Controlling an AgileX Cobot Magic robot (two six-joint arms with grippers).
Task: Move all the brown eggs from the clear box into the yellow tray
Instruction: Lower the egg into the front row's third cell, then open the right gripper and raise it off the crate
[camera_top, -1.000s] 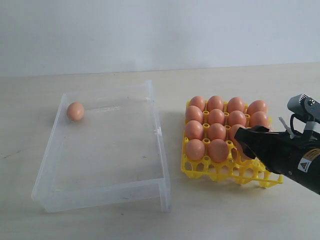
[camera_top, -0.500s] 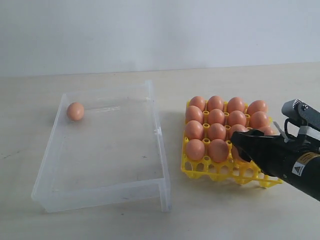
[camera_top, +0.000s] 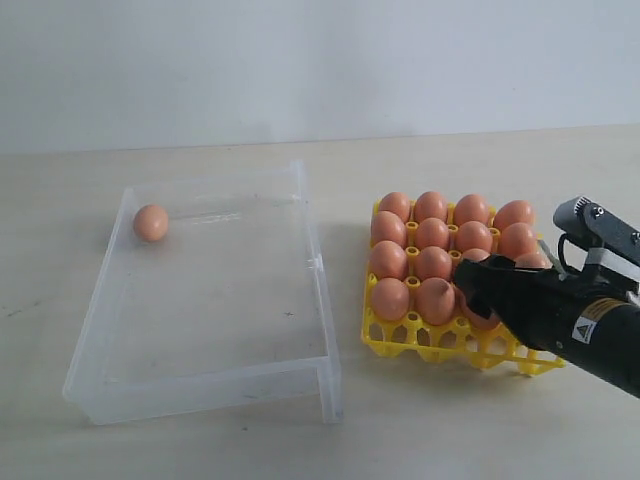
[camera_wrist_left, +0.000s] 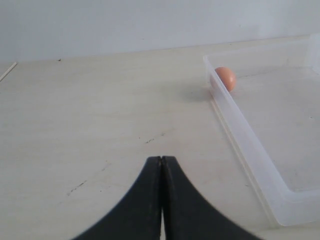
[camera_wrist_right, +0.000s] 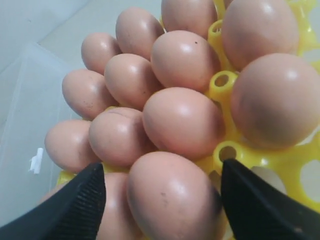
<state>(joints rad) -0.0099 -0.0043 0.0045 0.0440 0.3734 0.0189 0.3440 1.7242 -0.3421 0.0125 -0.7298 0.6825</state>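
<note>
Left gripper (camera_wrist_left: 161, 167) hangs over bare worktop (camera_wrist_left: 75, 125) left of the clear box (camera_top: 200, 392), fingertips pressed together, holding nothing. The box lies flat, long axis running near-to-far. One brown egg (camera_top: 151, 222) sits in its far-left corner by the wall; can't tell which way its long axis points. To the right, apart from the box, is the yellow tray (camera_top: 420, 346). The brown eggs (camera_top: 432, 234) in its cups stand on end, long axes upright. Right gripper (camera_wrist_right: 164, 197) spread wide, fingers either side of a near-row egg (camera_wrist_right: 172, 182), gap showing on one side.
</note>
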